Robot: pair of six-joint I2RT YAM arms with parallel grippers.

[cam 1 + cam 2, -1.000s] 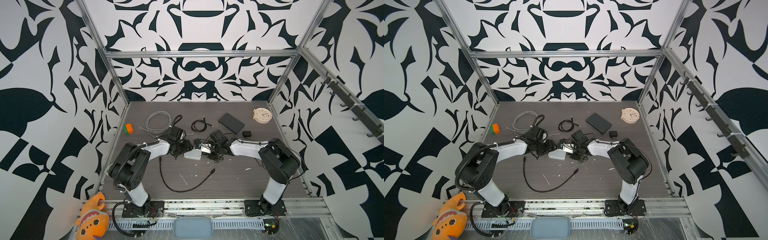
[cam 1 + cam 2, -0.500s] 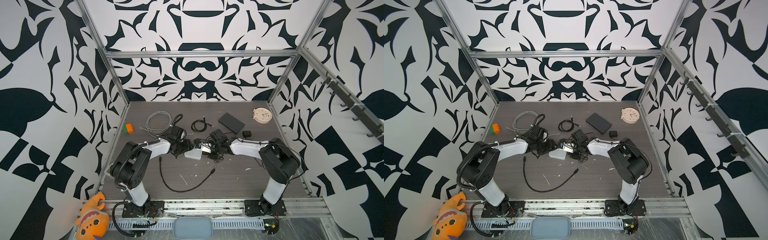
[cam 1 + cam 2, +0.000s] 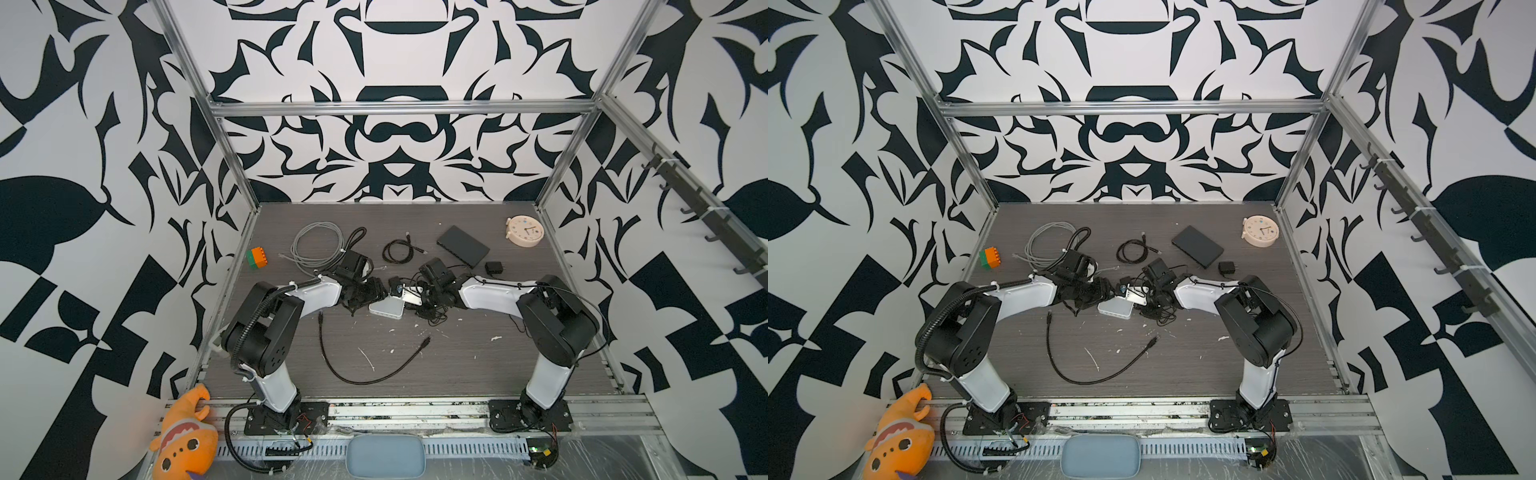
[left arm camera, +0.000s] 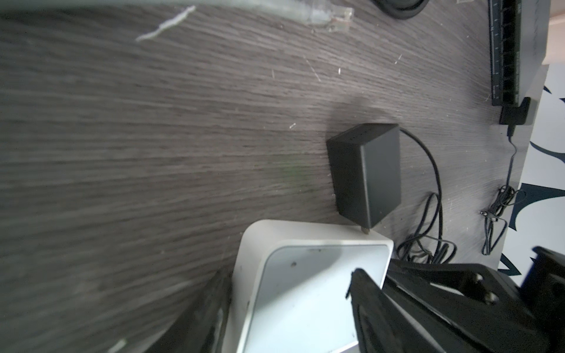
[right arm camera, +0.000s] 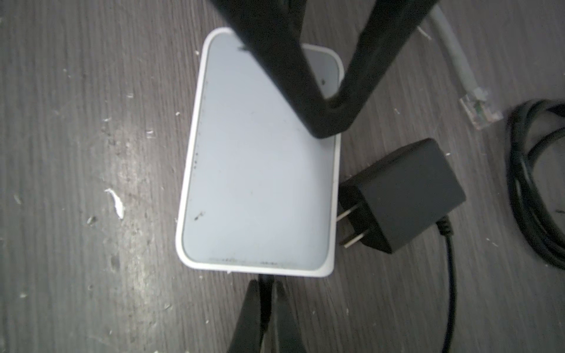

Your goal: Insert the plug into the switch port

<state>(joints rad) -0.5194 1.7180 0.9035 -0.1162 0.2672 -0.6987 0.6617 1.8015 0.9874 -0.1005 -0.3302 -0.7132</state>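
The white switch [image 3: 387, 309] [image 3: 1116, 309] lies flat mid-table between both arms. My left gripper [image 4: 289, 275] [image 3: 375, 291] straddles one end of it. One finger [image 4: 214, 305] lies against the side wall and the other finger [image 5: 318, 101] bears on the top face near the edge. My right gripper [image 5: 265, 287] [image 3: 417, 300] is shut on the thin black plug [image 5: 265, 278]. The plug's tip meets the switch's near end wall [image 5: 256, 270]. The port itself is hidden. The plug's black adapter [image 5: 403, 189] [image 4: 367, 171] rests with its prongs against the switch's long side.
Its cord lies tangled [image 3: 432, 316] under my right wrist. A grey cable's clear connector [image 5: 480, 113] and a black cable coil [image 3: 401, 251] lie just beyond. A black flat box [image 3: 462, 246], small adapter [image 3: 494, 268], clock [image 3: 524, 231], grey coil [image 3: 318, 247], orange-green block [image 3: 256, 257] and loose black cable [image 3: 365, 368] surround.
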